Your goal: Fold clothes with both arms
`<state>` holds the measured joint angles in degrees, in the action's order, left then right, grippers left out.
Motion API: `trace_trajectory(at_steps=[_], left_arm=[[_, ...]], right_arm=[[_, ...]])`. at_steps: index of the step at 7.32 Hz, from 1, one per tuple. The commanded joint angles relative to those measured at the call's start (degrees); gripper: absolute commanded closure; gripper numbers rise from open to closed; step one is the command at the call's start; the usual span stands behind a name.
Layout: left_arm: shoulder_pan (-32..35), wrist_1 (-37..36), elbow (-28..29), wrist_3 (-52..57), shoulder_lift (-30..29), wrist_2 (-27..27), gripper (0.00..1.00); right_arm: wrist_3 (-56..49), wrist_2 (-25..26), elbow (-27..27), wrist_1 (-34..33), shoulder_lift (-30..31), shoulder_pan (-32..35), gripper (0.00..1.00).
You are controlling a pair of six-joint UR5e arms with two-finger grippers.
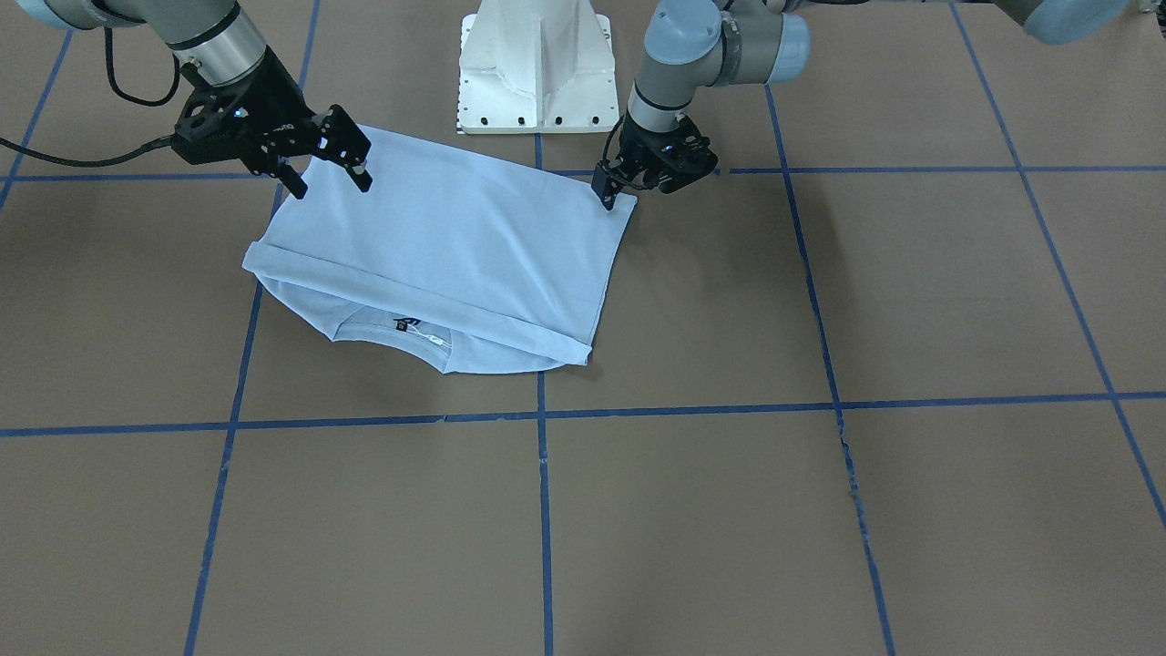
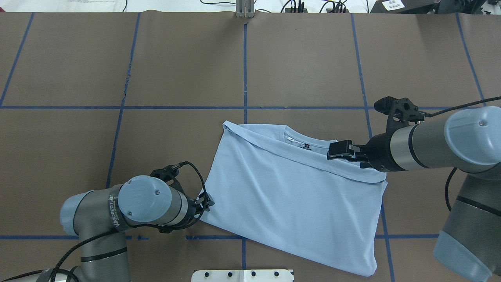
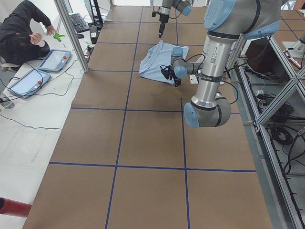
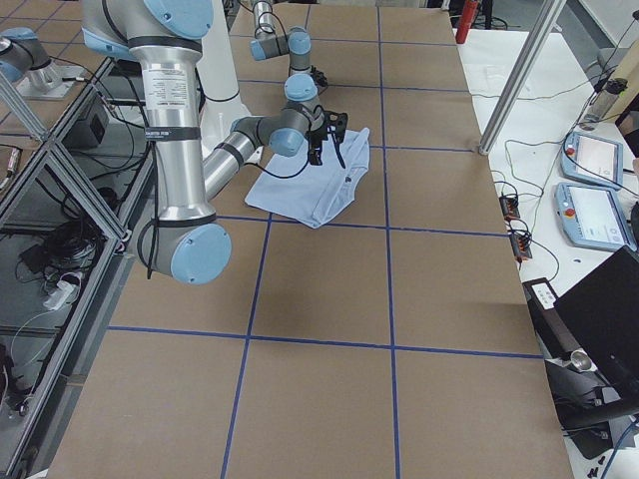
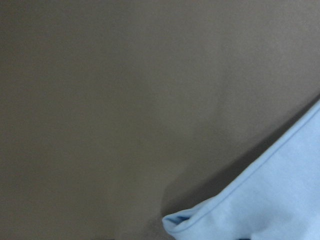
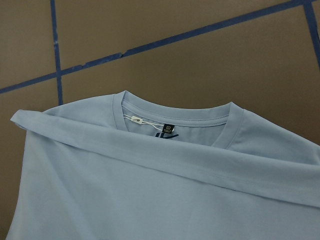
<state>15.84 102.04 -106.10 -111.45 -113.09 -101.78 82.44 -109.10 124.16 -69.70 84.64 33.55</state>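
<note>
While the folded light blue T-shirt lies on the bench at upper centre, we see the right pincer spread apart above one corner. The left pincer sits at the opposite corner; it is mostly open; we cannot tell whether it is moving.

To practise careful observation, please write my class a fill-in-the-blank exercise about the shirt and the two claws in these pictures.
1. The T-shirt is light ___.
2. The right claw, above the shirt, has its jaws ___.
3. The left claw is at a ___ of the shirt.
4. The dark label sits just inside the ___.

Missing words: blue; open; corner; collar.
</note>
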Motion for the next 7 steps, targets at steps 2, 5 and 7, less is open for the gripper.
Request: trace_trajectory(at_steps=[2,5,7], left_arm=[[0.2,0.0,0.2,0.0,-0.4,0.1,0.21],[0.2,0.1,0.1,0.0,-0.4,0.1,0.49],[0.2,0.1,0.1,0.0,-0.5,0.7,0.79]], right_arm=[[0.0,0.0,-0.5,0.1,0.0,0.0,0.00],[0.0,-0.1,-0.5,0.1,0.0,0.0,0.00],[0.0,-0.1,-0.5,0.1,0.1,0.1,0.00]])
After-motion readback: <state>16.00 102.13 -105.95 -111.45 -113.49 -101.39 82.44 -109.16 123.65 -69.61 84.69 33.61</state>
